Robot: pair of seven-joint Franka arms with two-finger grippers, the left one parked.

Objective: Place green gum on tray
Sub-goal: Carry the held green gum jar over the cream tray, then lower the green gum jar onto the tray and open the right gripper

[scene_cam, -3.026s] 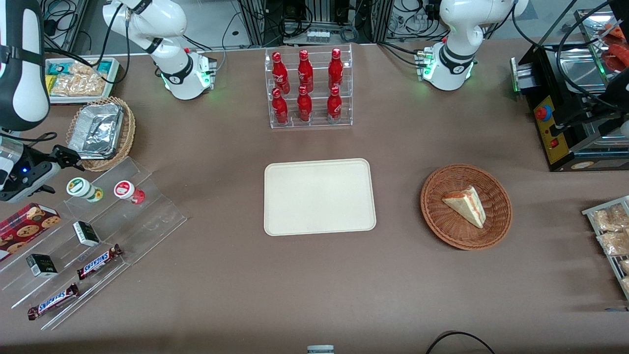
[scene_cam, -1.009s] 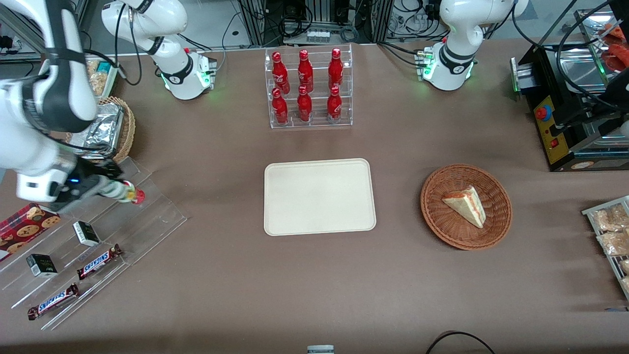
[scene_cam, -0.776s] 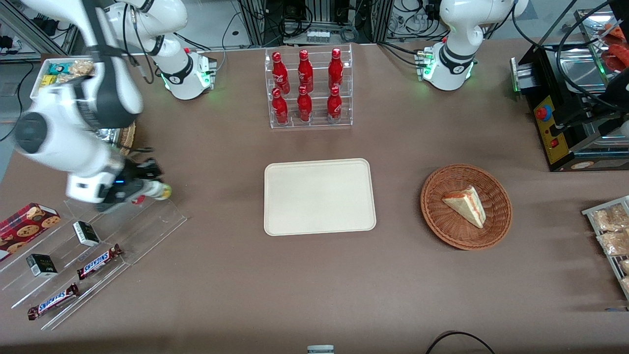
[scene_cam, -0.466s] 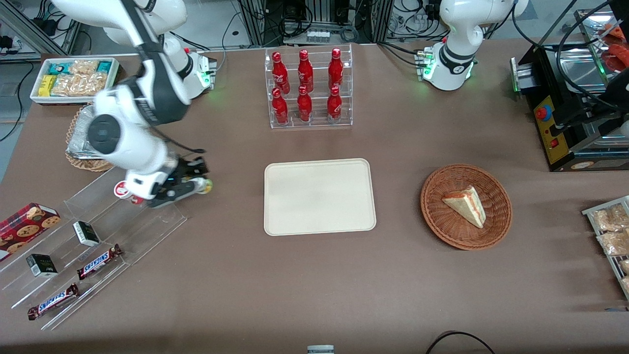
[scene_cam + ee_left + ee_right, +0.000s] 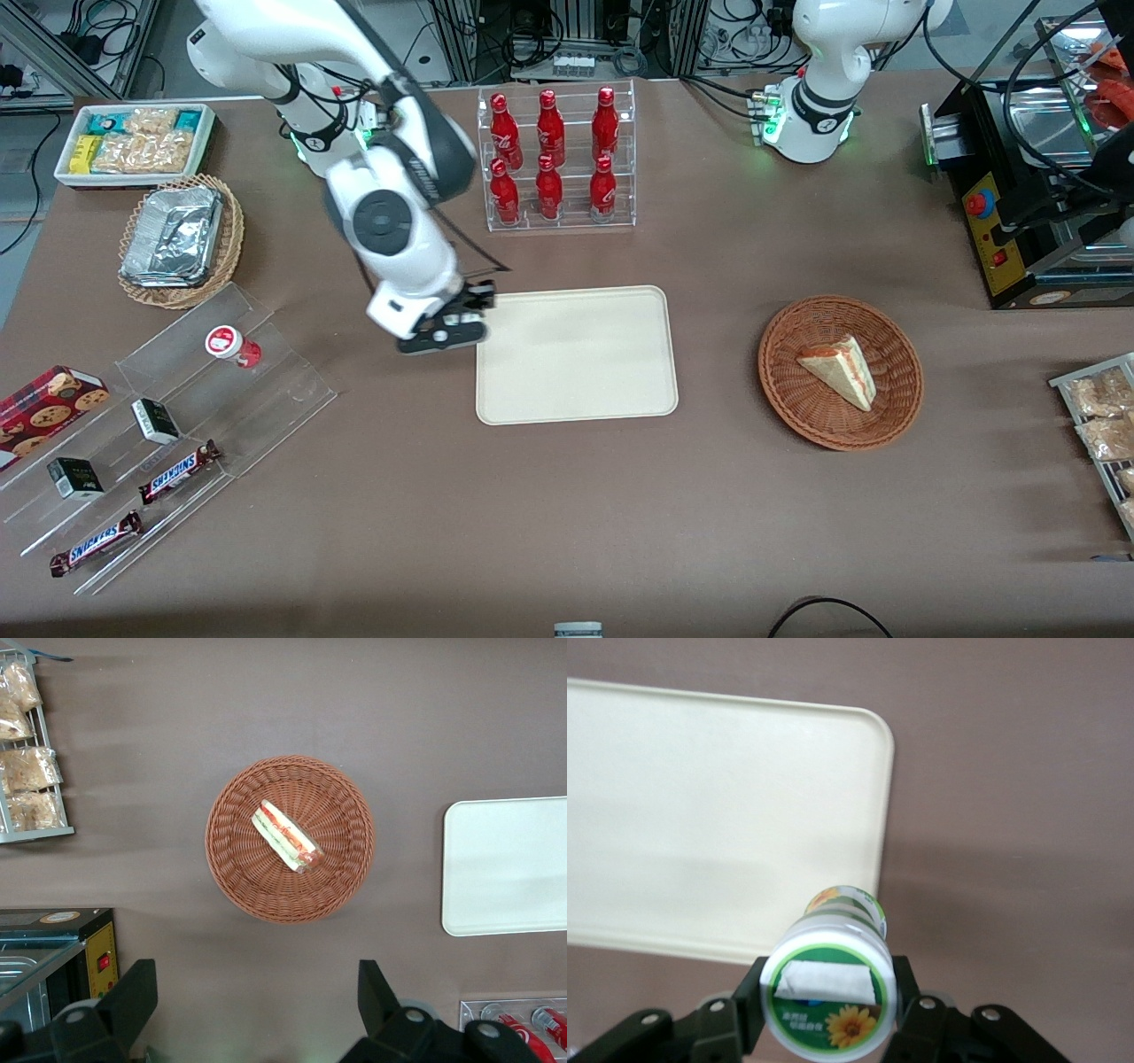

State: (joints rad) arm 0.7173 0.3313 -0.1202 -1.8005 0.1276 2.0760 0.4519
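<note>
A brown worktop point(image 5: 567, 496) seen from the front. At its middle lies the tray point(image 5: 576, 354), cream, flat, with a low rim, nothing on it. The working arm's tool point(image 5: 443, 326) hangs above the worktop just beside the tray's edge that faces the working arm's end, not over the tray proper.

In the front view the arm hides the green gum. The right wrist view shows the green gum point(image 5: 833, 990) pinched between the two fingers point(image 5: 908, 1005), one on each side of its body just under the white, green-ringed lid, which faces the camera. The bottle is lifted clear of the worktop. Past it shows a rounded corner of the tray point(image 5: 726, 815) and bare brown worktop.

Toward the working arm's end, a clear stepped stand point(image 5: 177, 399) near the worktop's front corner holds a similar bottle with a red-and-white lid point(image 5: 229, 344), snack bars and small boxes.

The carry looks nearly finished; what remains is to move over the tray and let go.

Risks, as judgement: released here, the bottle would land on the worktop or strike the raised rim and tip. Dropped from a height, a small round bottle could topple and roll off the tray, since the rim is low. The grip sits near the lid, so the body could swing if the arm stops sharply.
</note>
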